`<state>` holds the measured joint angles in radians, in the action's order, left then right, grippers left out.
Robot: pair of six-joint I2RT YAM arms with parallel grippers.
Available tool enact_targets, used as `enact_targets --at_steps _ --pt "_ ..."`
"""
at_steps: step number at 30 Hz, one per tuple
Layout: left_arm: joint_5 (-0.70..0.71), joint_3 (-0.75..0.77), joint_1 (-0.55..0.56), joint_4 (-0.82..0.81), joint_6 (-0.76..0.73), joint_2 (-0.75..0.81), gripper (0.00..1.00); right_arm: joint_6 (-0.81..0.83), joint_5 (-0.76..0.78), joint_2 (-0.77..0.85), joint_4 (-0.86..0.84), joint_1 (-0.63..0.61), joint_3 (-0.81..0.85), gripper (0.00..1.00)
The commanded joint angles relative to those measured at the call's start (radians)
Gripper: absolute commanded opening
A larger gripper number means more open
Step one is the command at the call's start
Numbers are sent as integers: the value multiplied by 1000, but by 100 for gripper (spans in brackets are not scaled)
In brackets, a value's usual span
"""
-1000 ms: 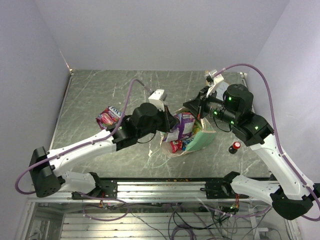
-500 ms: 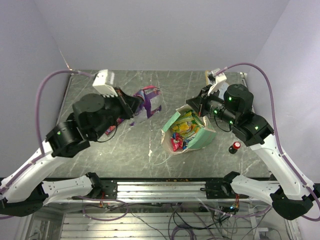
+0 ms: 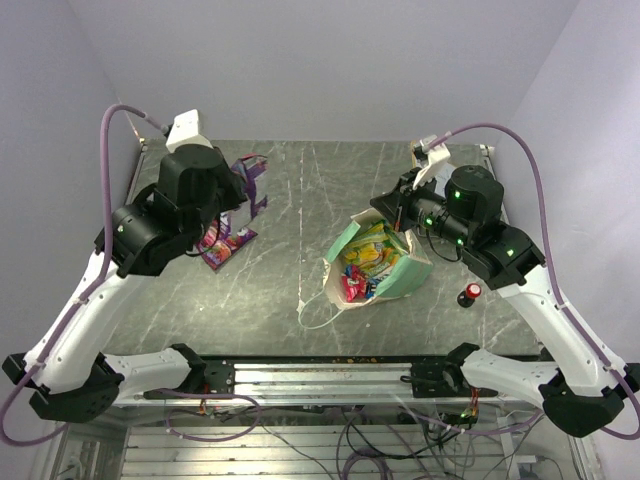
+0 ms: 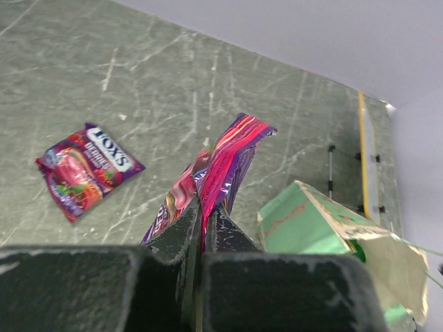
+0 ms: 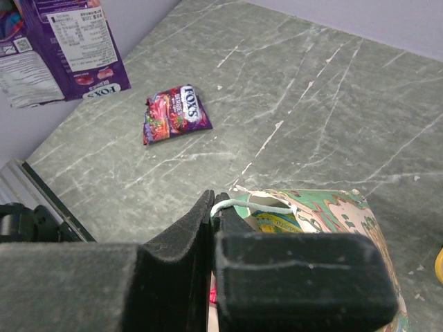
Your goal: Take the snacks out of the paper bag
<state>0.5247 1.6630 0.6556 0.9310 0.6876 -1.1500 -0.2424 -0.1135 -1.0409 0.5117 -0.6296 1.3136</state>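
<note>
Left gripper (image 4: 202, 207) is clamped tight on the purple packet (image 4: 223, 160), whose long axis runs straight out past my fingertips. Beyond that gripper and to its left, a Fox's packet (image 4: 86, 168) lies on the table (image 4: 173, 76); I'd judge the drop belongs beside it. Right gripper (image 5: 211, 207) pinches the string handle (image 5: 257, 205) of the paper bag (image 3: 405, 283), which sits off to the left gripper's right with more snacks (image 3: 365, 262) inside.

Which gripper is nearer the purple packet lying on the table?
Left. The left gripper, holding another packet, hangs near it; the right gripper holds the paper bag's handle.
</note>
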Motion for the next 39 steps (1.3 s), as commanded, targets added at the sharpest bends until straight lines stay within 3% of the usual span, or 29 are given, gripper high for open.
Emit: enact_targets --at_steps 1,12,19,25,28,30,33,39 --pt "-164 16 -113 16 -15 -24 7 6 0 17 -51 -6 28 0" --pt "-485 -214 -370 -124 -2 -66 7 32 -5 22 -52 -5 30 0" --pt "-616 -334 -438 -212 52 -85 7 10 -12 14 -53 -5 26 0" --pt "-649 -404 -471 -256 39 -103 7 14 18 28 -65 -5 17 0" --pt "-734 -441 -517 -320 1 -149 7 27 24 29 -76 -4 14 0" --pt "-779 -401 -534 -303 -62 -221 7 45 25 30 -75 -5 21 0" --pt "-756 -266 -535 -144 -167 -353 7 58 29 36 -67 -5 29 0" --pt "-667 -141 -543 10 -300 -489 7 45 22 44 -82 -4 12 0"
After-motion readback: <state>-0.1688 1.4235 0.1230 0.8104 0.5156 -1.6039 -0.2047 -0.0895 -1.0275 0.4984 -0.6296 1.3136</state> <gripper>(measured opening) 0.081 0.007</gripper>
